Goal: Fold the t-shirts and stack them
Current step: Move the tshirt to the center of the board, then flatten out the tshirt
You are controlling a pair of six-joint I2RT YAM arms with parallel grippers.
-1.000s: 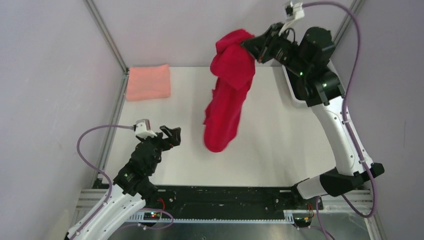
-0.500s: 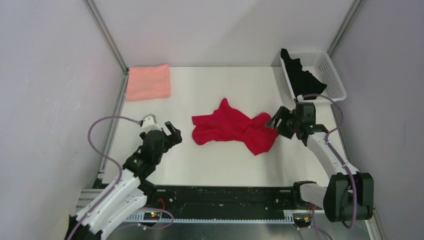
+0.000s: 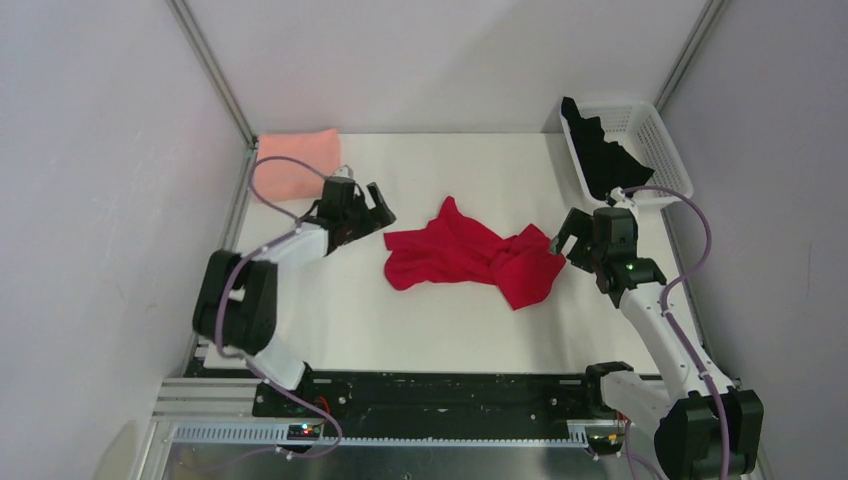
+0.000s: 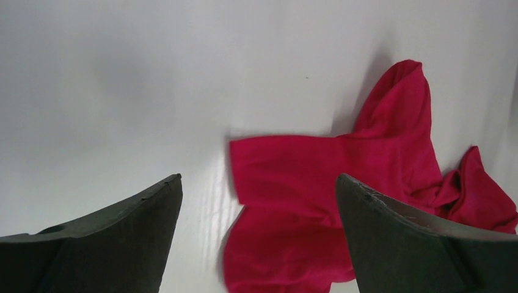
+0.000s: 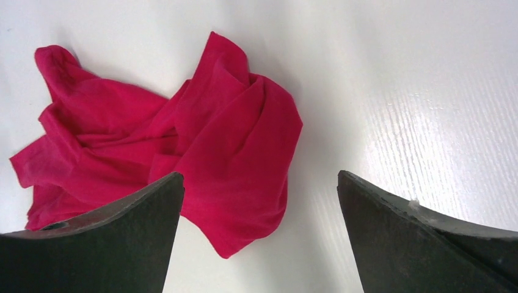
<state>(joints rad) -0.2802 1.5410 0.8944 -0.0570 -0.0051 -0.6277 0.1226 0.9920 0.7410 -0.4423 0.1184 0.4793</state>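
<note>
A white desk (image 3: pixel 450 320) walled in by pale panels carries everything here. The bright red t-shirt (image 3: pixel 465 255) lies in the middle of it as a crumpled, twisted heap, with sleeves and hem folded over one another. The salmon-pink t-shirt (image 3: pixel 296 165) sits folded in the far left corner. The black t-shirt (image 3: pixel 598 155) hangs over the rim of the white mesh basket (image 3: pixel 662 150) at the far right.

The left fingers (image 3: pixel 378 208) are spread wide and hold nothing, hovering just beside the red shirt's left edge. The right fingers (image 3: pixel 563 238) are equally wide apart and empty, close to the bunched right end.

The main risk is a bad pick. The cloth is knotted on itself, so fingers closing on the nearest fold would probably catch several layers, or a sleeve instead of a hem corner. Pulling apart from such a hold would likely tighten the twist rather than flatten the shirt.

A shallow pinch on a single thin layer could slip out, and the glossy desk would let the whole heap slide instead of spreading.

The left arm's purple cable (image 3: pixel 275 170) crosses the pink shirt in the overhead view. A sweeping move on that side might drag it and disturb the finished fold.
</note>
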